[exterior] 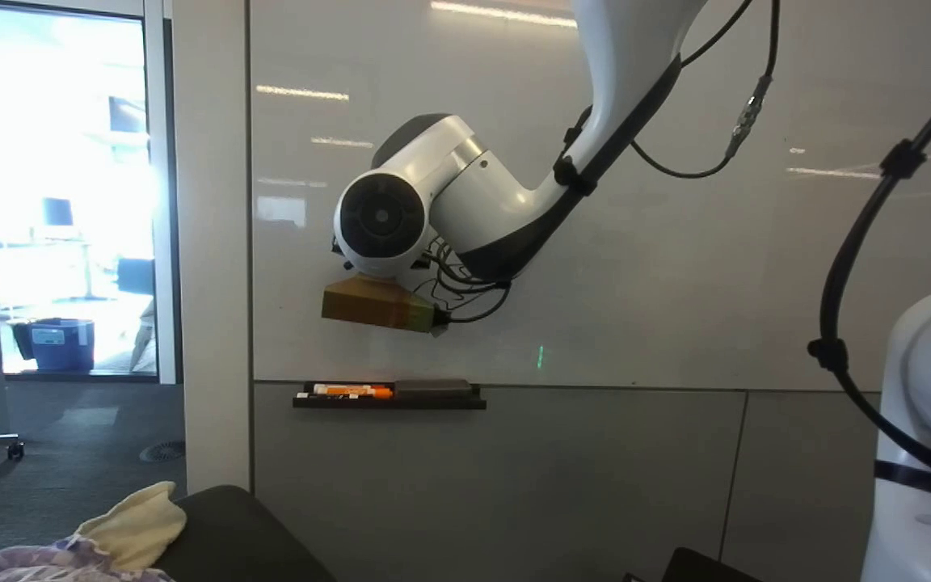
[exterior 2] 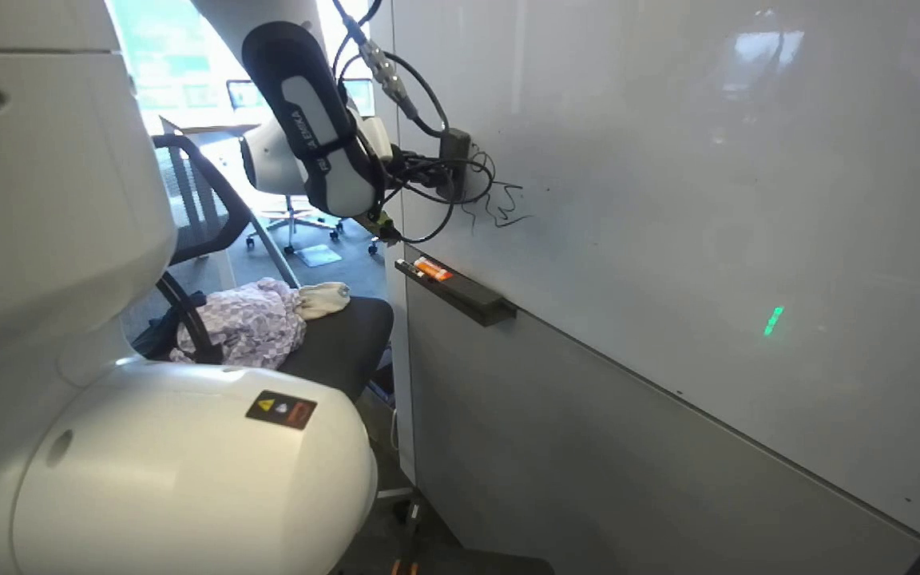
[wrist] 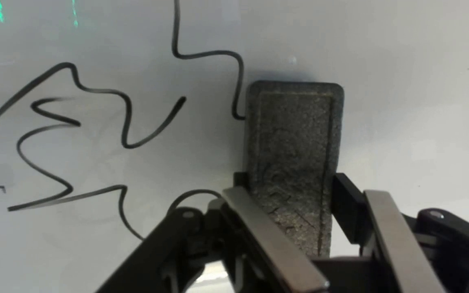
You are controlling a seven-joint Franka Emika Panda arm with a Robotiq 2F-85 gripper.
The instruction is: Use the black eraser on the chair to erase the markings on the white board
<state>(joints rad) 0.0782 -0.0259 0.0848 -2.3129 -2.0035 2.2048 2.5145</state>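
Black eraser [wrist: 293,154] tight between jaws, markings [wrist: 128,114] at one edge, open white board [wrist: 401,122] opposite.

Eraser [wrist: 293,134] — dark grey, black markings [wrist: 128,110], white board [exterior: 676,283]

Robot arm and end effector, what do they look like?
The arm is white with rounded segments, black panels, EMIKA lettering, strapped-on black cables and a dark warning sticker. The end effector is black, with two fingers bearing pale grey strips.
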